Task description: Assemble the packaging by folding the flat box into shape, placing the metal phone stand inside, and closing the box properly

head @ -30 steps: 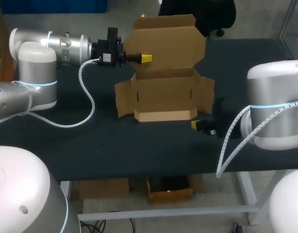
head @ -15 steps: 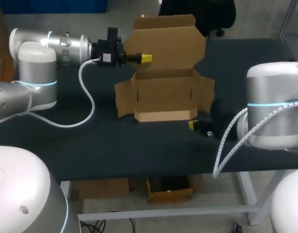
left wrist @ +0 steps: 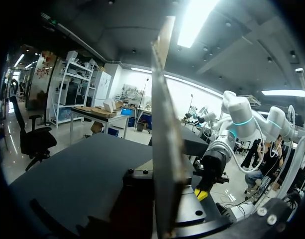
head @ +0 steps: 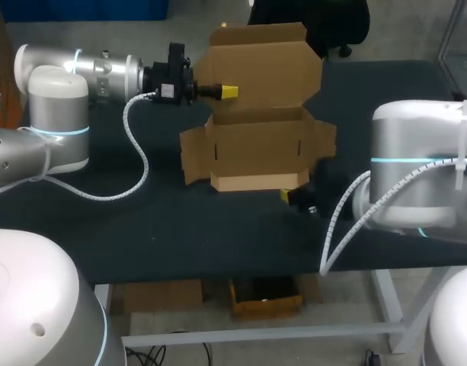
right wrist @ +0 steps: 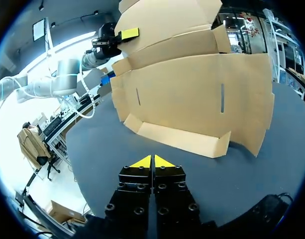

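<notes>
Two hands: left hand (head: 228, 91) pinches the box (head: 256, 143) lid's edge; right hand (right wrist: 152, 162) closed, empty, near its front flap.

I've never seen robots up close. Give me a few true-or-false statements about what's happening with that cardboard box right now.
1. The box has its lid standing up open. True.
2. The right gripper has its fingers spread wide. False: the yellow tips are pressed together, holding nothing.
3. The left gripper grips the lid's side edge. True.
4. The right gripper is reaching inside the box. False: it is outside, in front of the box.
</notes>
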`<action>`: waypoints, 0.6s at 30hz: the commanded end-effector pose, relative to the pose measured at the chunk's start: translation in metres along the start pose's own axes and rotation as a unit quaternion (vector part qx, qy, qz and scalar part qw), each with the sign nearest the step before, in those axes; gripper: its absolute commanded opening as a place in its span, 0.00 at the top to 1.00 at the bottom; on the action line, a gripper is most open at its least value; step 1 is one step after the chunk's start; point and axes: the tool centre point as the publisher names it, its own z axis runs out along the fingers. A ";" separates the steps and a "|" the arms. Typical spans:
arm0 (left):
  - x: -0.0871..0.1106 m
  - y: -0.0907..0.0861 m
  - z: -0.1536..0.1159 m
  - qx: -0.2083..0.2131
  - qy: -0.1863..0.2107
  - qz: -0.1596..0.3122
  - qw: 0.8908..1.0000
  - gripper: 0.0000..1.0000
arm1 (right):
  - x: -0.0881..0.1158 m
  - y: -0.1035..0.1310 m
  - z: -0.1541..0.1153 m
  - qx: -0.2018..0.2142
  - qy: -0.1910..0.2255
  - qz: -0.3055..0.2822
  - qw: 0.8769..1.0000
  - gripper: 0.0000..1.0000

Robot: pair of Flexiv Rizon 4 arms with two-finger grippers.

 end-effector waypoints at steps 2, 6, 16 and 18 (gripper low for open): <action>0.000 0.001 0.001 0.001 0.000 0.000 1.000 1.00 | 0.007 -0.003 0.038 -0.037 -0.023 -0.005 0.999 1.00; 0.000 0.001 0.001 0.001 0.000 0.000 1.000 1.00 | 0.007 -0.001 0.051 -0.035 -0.040 -0.009 0.999 1.00; 0.000 0.001 0.001 0.001 0.000 0.000 1.000 1.00 | 0.002 0.000 0.072 -0.034 -0.055 -0.010 0.998 1.00; 0.000 0.001 0.001 0.001 0.000 0.000 1.000 1.00 | -0.001 0.001 0.076 -0.034 -0.056 -0.007 0.998 1.00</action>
